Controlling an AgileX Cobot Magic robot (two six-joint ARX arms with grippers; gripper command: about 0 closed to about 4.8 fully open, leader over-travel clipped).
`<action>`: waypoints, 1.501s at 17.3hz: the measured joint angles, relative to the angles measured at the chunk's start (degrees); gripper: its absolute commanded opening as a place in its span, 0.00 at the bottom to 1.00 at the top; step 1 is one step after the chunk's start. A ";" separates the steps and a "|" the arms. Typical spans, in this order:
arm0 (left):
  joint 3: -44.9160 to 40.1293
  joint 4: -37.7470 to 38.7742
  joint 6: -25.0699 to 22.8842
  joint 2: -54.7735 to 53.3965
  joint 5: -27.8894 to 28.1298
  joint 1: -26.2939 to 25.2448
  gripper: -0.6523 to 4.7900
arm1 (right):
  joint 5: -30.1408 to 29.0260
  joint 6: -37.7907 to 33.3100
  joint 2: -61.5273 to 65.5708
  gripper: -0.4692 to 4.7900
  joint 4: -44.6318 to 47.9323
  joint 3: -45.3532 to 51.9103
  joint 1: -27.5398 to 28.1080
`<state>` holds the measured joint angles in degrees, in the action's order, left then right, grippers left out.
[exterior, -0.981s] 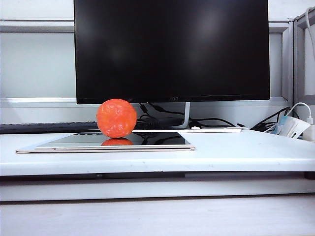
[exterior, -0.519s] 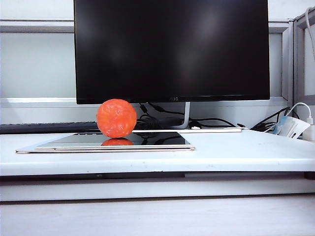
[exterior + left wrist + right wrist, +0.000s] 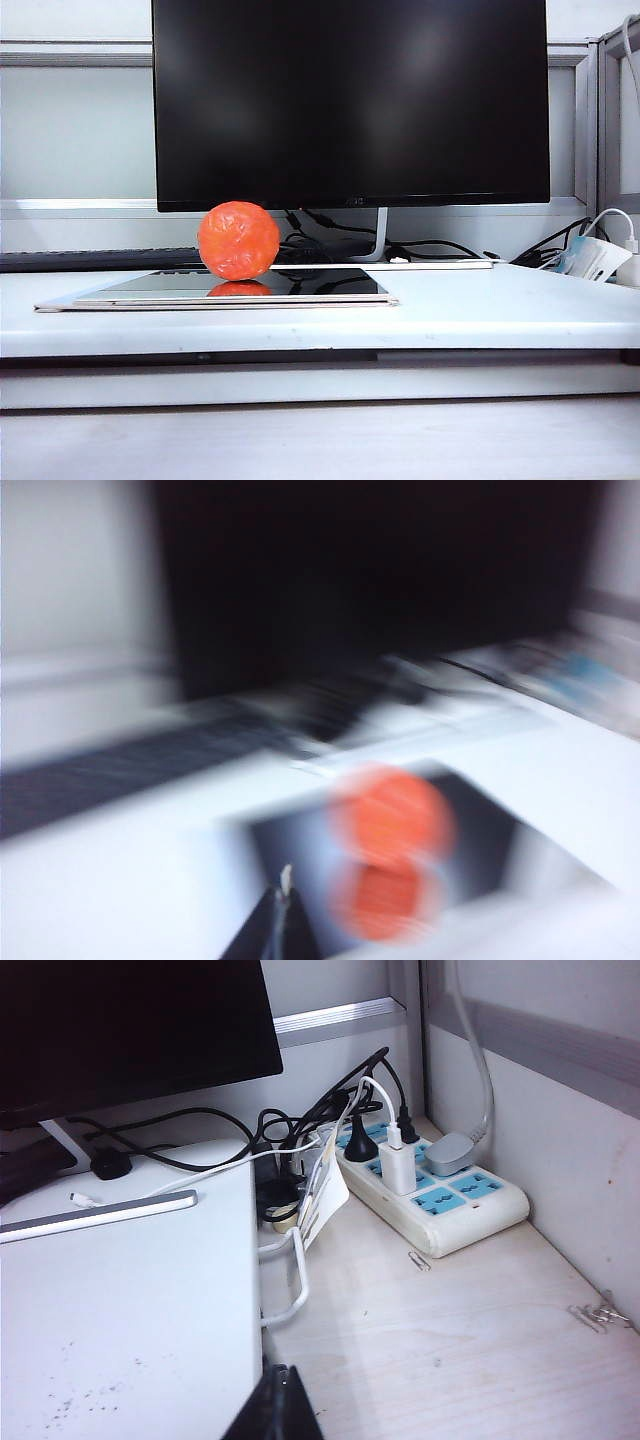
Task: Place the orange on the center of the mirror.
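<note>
I see a big black monitor (image 3: 350, 100) standing at the back of the white table (image 3: 500, 310). In front of it lies the mirror (image 3: 320, 285), flat and thin, with a pale rim. The orange (image 3: 238, 240) sits on the mirror, close to the middle, a little toward the left side as the outside camera sees it. I can see its red copy shining in the glass right under it.

In my left wrist camera everything is smeared, but the orange (image 3: 392, 818) and the mirror (image 3: 480, 830) show below me. My left gripper (image 3: 280, 920) is only a dark tip at the edge of the picture. Its fingers are pressed together with nothing between them, and it is well apart from the orange.

My right gripper (image 3: 280, 1410) is far off, near the power strip (image 3: 435, 1185). I only see a dark tip, so I cannot tell how its fingers stand.

I think the orange is light and bumpy, so it should not slip much. It is round, though, so it could roll on the smooth glass. If I had to move it, I would pinch it across its fat middle, gently. The mirror could break, so no pushing down hard.
</note>
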<state>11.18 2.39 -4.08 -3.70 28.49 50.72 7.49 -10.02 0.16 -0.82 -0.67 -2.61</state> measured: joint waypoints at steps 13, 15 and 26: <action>-5.33 -7.54 4.72 2.64 -29.55 -54.49 0.11 | 0.00 0.00 0.00 0.09 -0.15 0.00 0.00; -7.10 -6.62 5.77 3.43 -29.88 -54.53 0.11 | -0.02 0.02 -0.02 0.09 -0.13 0.00 0.00; -10.73 -6.86 8.72 3.52 -30.99 -52.39 0.11 | 0.00 0.02 0.00 0.09 -0.20 0.00 0.00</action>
<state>0.45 -4.47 4.64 -0.19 -2.50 -1.67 7.49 -10.00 0.16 -1.02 -0.67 -2.61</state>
